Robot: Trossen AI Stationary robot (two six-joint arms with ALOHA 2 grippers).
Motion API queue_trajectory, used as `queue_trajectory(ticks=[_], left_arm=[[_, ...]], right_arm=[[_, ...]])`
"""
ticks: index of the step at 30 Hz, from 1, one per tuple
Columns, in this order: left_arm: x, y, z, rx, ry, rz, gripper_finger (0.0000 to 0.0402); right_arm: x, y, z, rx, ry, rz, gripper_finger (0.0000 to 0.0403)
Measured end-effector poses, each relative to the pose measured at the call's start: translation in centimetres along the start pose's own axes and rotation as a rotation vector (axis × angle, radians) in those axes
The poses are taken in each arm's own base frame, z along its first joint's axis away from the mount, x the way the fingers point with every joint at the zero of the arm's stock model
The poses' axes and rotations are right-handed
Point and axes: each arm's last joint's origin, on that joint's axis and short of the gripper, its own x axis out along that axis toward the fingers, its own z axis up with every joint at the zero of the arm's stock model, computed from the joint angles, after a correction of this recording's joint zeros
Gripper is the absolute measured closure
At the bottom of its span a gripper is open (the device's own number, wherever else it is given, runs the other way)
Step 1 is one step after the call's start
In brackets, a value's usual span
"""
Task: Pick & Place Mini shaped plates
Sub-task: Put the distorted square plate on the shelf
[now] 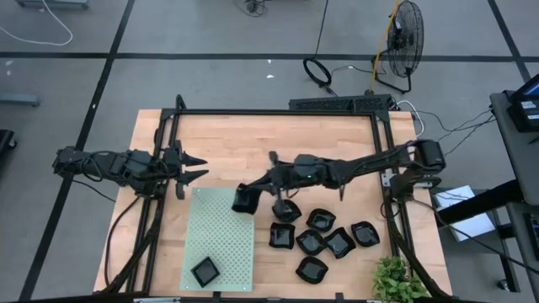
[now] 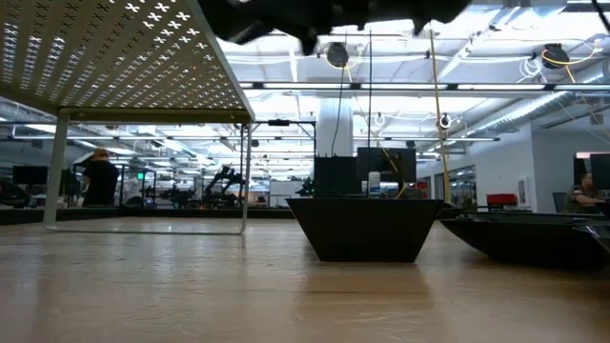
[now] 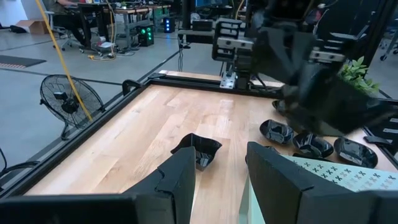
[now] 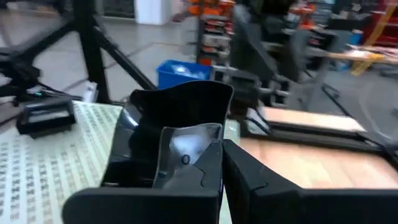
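Observation:
My right gripper (image 1: 255,190) reaches in from the table's right and is shut on one black mini shaped plate (image 1: 244,200), lifted over the far right corner of the pale green perforated mat (image 1: 221,236). Another plate (image 1: 205,271) lies on the mat near its front edge. Several more plates (image 1: 321,220) sit on the wood to the right of the mat, one of them (image 3: 198,149) closest to the mat. My left gripper (image 1: 190,167) waits open at the table's left, beyond the mat's far left corner, with nothing between its fingers (image 3: 177,180). My right gripper pinches the plate's side wall (image 4: 219,134) between its two fingers. The fingers come level from the table's right. The plate stands on edge, sticks out to one side of the fingers and hangs clear of the mat, its glossy hollow (image 4: 186,146) facing the wrist camera.
The mat stands raised on thin legs (image 2: 57,171) above the wood. A small green plant (image 1: 396,282) sits at the near right corner. A black frame (image 1: 278,112) runs round the table. Bare wood lies between the two arms at the far side.

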Motion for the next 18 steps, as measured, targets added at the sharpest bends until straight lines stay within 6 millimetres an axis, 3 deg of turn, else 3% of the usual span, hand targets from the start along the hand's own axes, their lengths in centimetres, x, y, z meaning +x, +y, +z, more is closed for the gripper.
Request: queue_trajectory(ticks=[8, 18], left_arm=[[0.0, 0.0, 0.0, 0.0, 0.0, -0.001, 0.0252], [0.0, 0.0, 0.0, -0.001, -0.001, -0.003, 0.0252]], right_arm=[[4.7, 0.0, -0.6, -0.006, 0.001, 0.095, 0.0403], [5.5, 0.2, -0.8, -0.005, -0.014, 0.098, 0.0403]])
